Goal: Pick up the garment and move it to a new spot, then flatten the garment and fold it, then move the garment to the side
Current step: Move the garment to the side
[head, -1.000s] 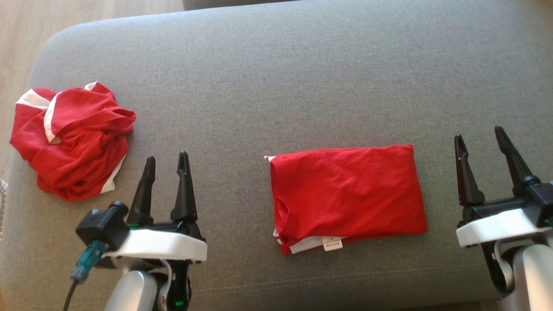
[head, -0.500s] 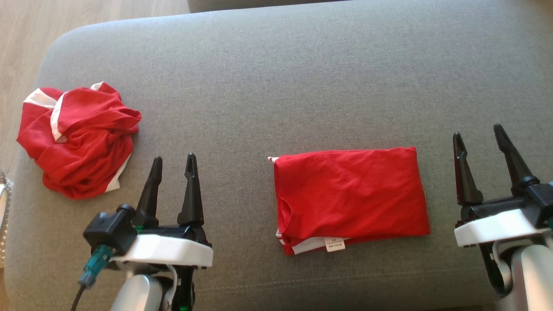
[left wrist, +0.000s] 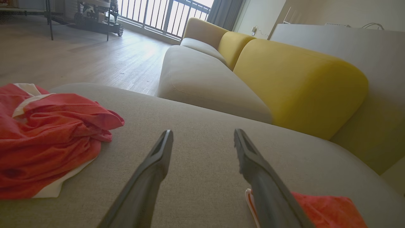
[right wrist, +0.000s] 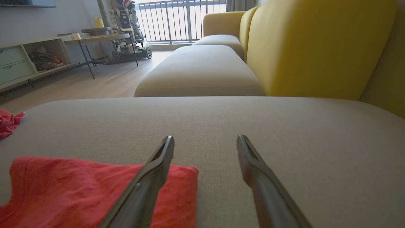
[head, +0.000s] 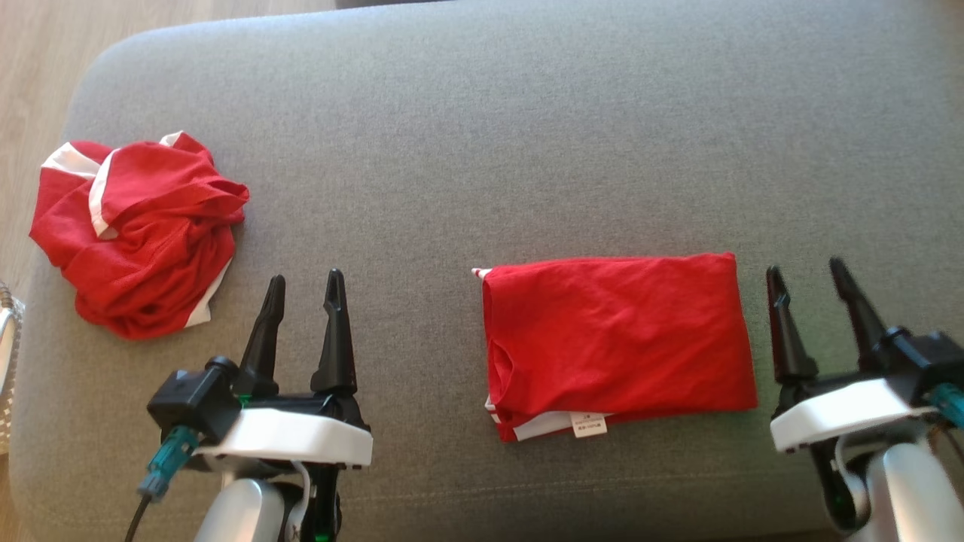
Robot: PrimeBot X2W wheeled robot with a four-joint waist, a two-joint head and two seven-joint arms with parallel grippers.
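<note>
folded garment [head: 617, 339]: a red shirt folded into a neat rectangle, lying flat on the grey cushion [head: 482, 135], to the robot's right of centre. its white label [head: 589, 427] peeks out at the near edge, with white trim beside it.
crumpled garment [head: 135, 233]: a second red-and-white piece, bunched in a heap near the cushion's left end, close to the edge by the wooden floor [head: 30, 68] and well apart from the folded one.
left tool [head: 305, 277]: fingers apart with nothing between them, held low over bare cushion between the two garments, nearer the heap.
right tool [head: 803, 266]: fingers apart too and empty, just beside the folded garment's right edge. from the head view it does not seem to touch the cloth. in the right wrist view its left finger crosses in front of the cloth's corner.
why so: both tools flank the folded piece with jaws wide, which reads to me as a hands-off pose — the fold looks finished and nothing needs holding down.
stage: my guess is that flattening and folding are done. what is left is shifting the folded garment aside, or starting on the heap — i can't tell which.
next move calls for: a grip through all layers at one edge, or the fold may slide open.
risk: the heap sits near the cushion's edge, and a careless tug could drag it over.
</note>
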